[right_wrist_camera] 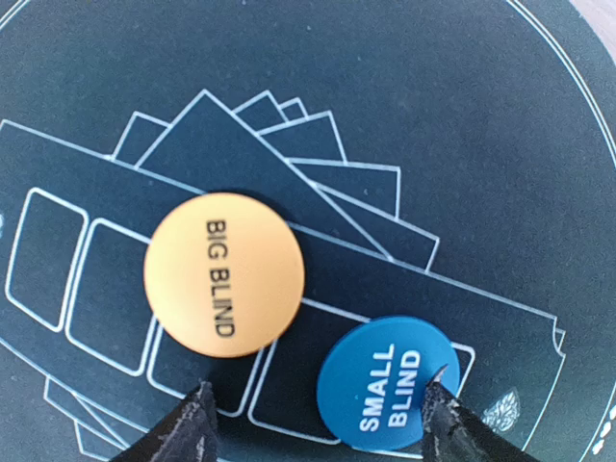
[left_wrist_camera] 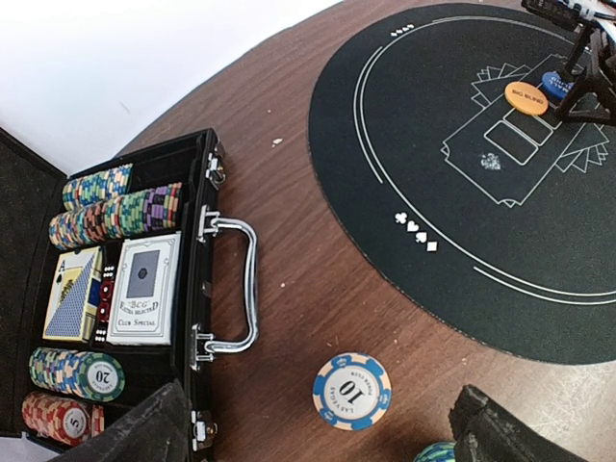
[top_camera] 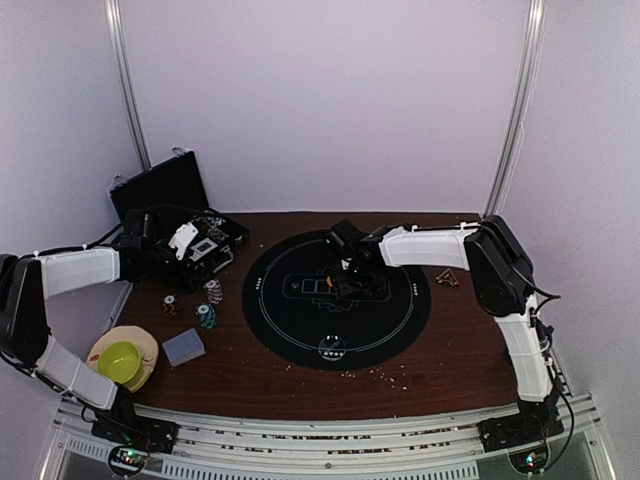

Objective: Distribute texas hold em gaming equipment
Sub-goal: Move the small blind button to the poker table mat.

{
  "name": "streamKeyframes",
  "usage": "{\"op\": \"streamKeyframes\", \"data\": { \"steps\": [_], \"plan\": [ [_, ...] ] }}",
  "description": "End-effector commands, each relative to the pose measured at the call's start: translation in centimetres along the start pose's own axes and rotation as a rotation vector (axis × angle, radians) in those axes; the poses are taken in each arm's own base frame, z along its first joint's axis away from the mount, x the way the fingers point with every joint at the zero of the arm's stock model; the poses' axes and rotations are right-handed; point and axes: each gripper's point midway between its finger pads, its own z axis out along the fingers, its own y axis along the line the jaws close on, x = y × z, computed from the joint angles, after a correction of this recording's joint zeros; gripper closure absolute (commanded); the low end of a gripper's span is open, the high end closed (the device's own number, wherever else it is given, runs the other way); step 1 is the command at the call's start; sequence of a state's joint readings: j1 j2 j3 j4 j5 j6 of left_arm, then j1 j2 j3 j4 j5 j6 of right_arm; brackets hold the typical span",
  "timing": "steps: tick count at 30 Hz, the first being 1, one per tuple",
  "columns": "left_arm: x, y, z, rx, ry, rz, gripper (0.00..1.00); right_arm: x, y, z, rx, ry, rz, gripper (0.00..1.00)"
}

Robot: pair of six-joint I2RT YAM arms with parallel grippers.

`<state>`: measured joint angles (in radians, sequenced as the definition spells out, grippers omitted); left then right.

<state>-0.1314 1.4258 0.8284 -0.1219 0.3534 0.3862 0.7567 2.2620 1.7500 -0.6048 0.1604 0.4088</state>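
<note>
Checking the right wrist cam: the right gripper (right_wrist_camera: 322,423) is hanging low over the black round mat (right_wrist_camera: 481,115) with its jaws spread apart, nothing pinched between them. The orange BIG BLIND button (right_wrist_camera: 223,276) is lying flat on the mat's printed card boxes. The blue SMALL BLIND button (right_wrist_camera: 385,390) is sitting just beside it, not touching. One fingertip (right_wrist_camera: 438,423) is overlapping the blue one's edge, and I can't tell if it's making contact.

On the other side, the left gripper (left_wrist_camera: 322,433) is hovering wide open, gripping nothing, above the brown table (left_wrist_camera: 318,289) next to the open black case (left_wrist_camera: 204,192). A blue chip (left_wrist_camera: 351,390) is lying on the wood just ahead of it. The rows of chips (left_wrist_camera: 115,207) and card decks (left_wrist_camera: 142,287) are sitting inside the case.
</note>
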Motion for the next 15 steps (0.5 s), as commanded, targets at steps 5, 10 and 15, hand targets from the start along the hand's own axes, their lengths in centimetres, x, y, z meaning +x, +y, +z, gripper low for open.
{"op": "streamKeyframes", "data": {
  "steps": [5, 10, 15],
  "plan": [
    [-0.5, -0.1, 0.6, 0.016, -0.024, 0.002, 0.02, 1.0, -2.1, 0.2, 0.043, 0.09, -0.053, 0.27],
    [-0.3, -0.1, 0.8, 0.017, -0.018, 0.001, 0.02, 0.7, -3.0, 0.1, 0.047, 0.086, -0.049, 0.25],
    [-0.4, 0.0, 0.6, 0.013, -0.02, 0.002, 0.02, 1.0, -3.3, 1.1, 0.031, 0.111, -0.048, 0.25]
  ]
}}
